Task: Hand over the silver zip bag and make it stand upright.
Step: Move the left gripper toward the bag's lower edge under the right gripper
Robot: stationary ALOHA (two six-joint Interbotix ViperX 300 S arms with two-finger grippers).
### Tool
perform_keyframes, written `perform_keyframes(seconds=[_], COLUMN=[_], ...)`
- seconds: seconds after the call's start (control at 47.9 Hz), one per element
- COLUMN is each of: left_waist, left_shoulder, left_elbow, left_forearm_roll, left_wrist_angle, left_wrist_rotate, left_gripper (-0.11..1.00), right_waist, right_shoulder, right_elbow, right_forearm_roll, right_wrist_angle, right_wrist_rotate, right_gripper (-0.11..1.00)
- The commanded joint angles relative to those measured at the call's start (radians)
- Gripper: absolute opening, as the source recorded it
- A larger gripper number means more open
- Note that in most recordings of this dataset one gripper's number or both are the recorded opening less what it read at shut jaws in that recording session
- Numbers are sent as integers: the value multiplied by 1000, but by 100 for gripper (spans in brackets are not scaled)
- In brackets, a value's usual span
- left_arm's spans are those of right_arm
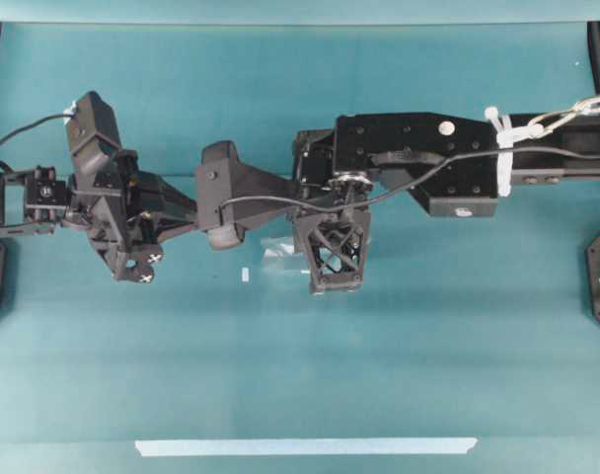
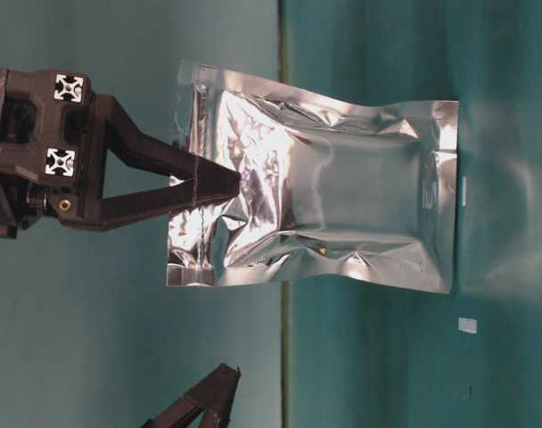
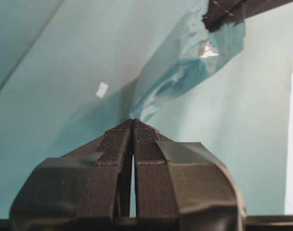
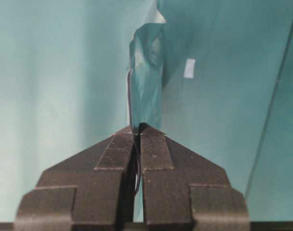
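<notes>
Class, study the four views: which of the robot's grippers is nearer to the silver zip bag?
Right. The right gripper is shut on the silver zip bag, clamping its zip edge. The left gripper is shut on nothing, its tips just short of the bag.

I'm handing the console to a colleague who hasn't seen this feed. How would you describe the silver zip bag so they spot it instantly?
On the teal table, look mid-scene under the two black arms. The right gripper is shut on the top edge of the silver zip bag; the left gripper is shut, apart from it. It is the only shiny, crinkled foil pouch, unlike the flat pale tape strip.
</notes>
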Motion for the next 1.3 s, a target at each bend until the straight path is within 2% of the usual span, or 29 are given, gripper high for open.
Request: perform_keyframes(seconds=[0.0,0.104,0.209,0.334,0.418,0.48,0.585,0.731,0.961,1.065,1.212,1.274], left_waist=[5,0,-3,-20,-41,-61,-77,-81,-72,-72,-67,-66], left_shoulder=[8,14,20,26,57,84,141,206,276,310,339,351], left_elbow=[-31,-44,-48,-48,-63,-80,-112,-141,-141,-133,-89,-83], left_forearm_roll=[3,3,8,9,11,9,9,9,9,9,9,9], left_wrist_angle=[6,-6,-23,20,100,132,130,132,114,-2,-293,-327], left_wrist_rotate=[8,18,61,204,316,362,390,408,431,425,419,417], left_gripper=[0,12,39,76,92,86,88,93,93,93,93,93], right_waist=[3,5,6,6,6,6,6,6,8,8,8,9], right_shoulder=[-12,-12,-14,-14,-14,-15,-14,-15,-14,-14,-14,-14], right_elbow=[-5,-5,0,5,5,5,5,5,5,3,5,5], right_forearm_roll=[0,-2,0,-2,-2,-2,0,0,0,0,-2,0], right_wrist_angle=[-2,0,-2,-2,0,0,0,0,-5,-6,-6,-5], right_wrist_rotate=[6,3,-2,-2,-2,-2,-3,3,14,15,17,18], right_gripper=[3,3,3,3,3,3,3,3,3,3,3,3])
